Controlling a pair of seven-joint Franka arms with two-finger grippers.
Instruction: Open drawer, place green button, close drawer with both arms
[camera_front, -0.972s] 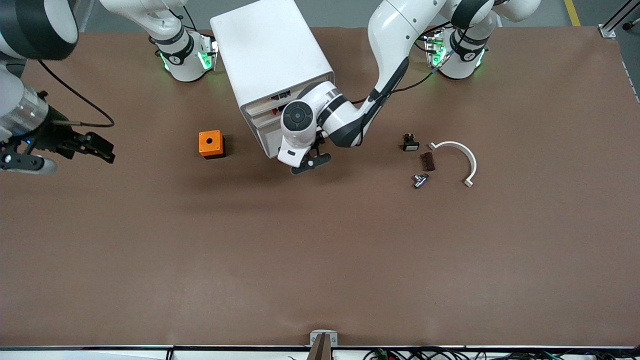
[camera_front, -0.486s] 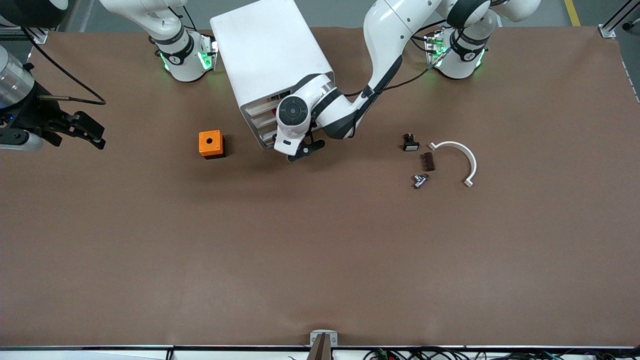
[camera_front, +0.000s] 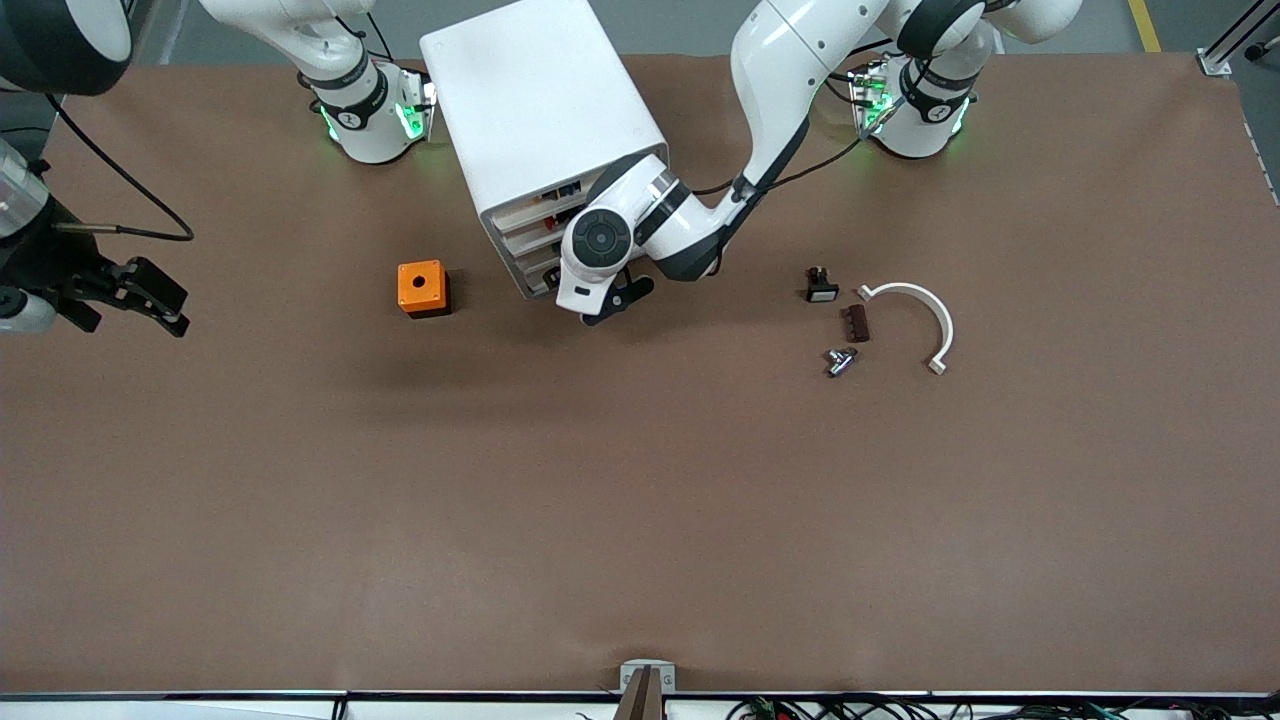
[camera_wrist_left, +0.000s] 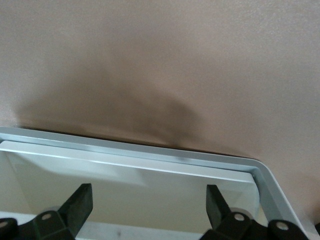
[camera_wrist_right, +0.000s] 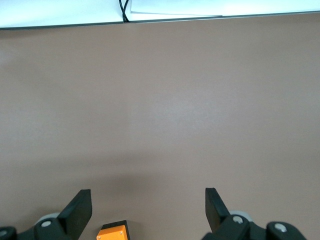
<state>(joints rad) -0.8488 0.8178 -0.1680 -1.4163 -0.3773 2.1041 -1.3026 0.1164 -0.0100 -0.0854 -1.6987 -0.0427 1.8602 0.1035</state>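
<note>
The white cabinet (camera_front: 540, 100) stands near the robots' bases, its four drawers facing the front camera. The third drawer from the top (camera_front: 535, 266) sits flush with the others. My left gripper (camera_front: 615, 302) is open and empty, low in front of the cabinet's drawers. In the left wrist view the gripper (camera_wrist_left: 150, 205) has its fingers spread wide over a white drawer front (camera_wrist_left: 130, 182). My right gripper (camera_front: 150, 303) is open and empty at the right arm's end of the table. It also shows open in the right wrist view (camera_wrist_right: 147, 205). The green button is out of view.
An orange box with a round hole (camera_front: 422, 288) stands beside the cabinet and shows in the right wrist view (camera_wrist_right: 112, 232). A black button with a white cap (camera_front: 820, 285), a dark brown block (camera_front: 855, 323), a metal part (camera_front: 840, 360) and a white curved bracket (camera_front: 925, 315) lie toward the left arm's end.
A drawer that stuck out of the cabinet has gone in as my left gripper moved toward the cabinet. My right gripper has drawn away toward the right arm's end of the table.
</note>
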